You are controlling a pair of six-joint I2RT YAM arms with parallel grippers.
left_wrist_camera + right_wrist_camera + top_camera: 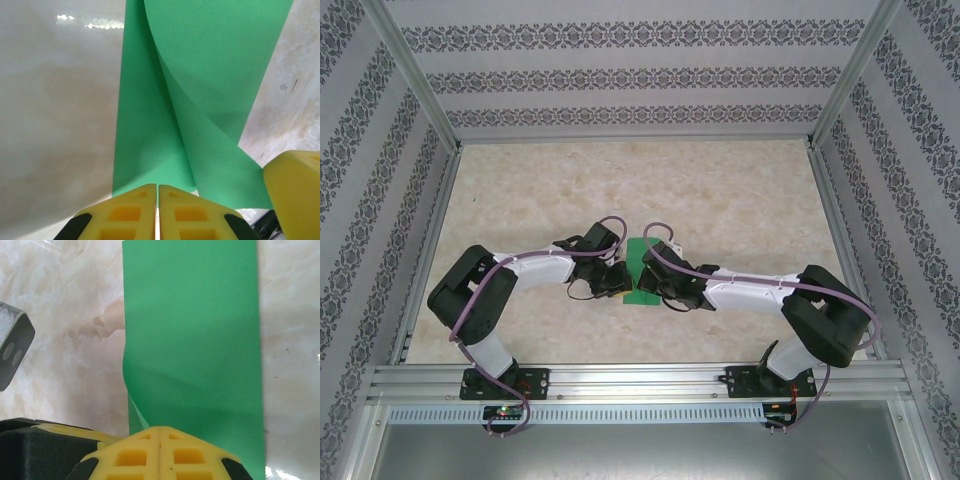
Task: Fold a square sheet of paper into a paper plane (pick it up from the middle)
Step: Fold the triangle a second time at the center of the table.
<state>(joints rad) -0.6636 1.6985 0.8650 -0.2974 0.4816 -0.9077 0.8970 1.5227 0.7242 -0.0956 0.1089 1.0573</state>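
Observation:
The square sheet of paper [642, 270] is bright green and lies partly folded at the table's middle, between my two grippers. In the left wrist view its lower layer [145, 140] lies flat, and an upper flap [215, 75] curls loosely over it toward the lower right. My left gripper [158, 186] is shut, its yellow tips over the near edge of the lower layer. My right gripper [160, 428] is shut too, its tips set on the bulging upper flap [195, 340]. Neither pair of jaws shows paper between them. A finger of the right gripper [295, 192] stands beside the flap.
The beige marbled tabletop [740, 190] spreads around the sheet. Patterned walls and aluminium rails [620, 380] enclose it. Both arms bend inward and meet at the centre, with cables looping over them. A grey part of the left arm [12, 347] sits close by.

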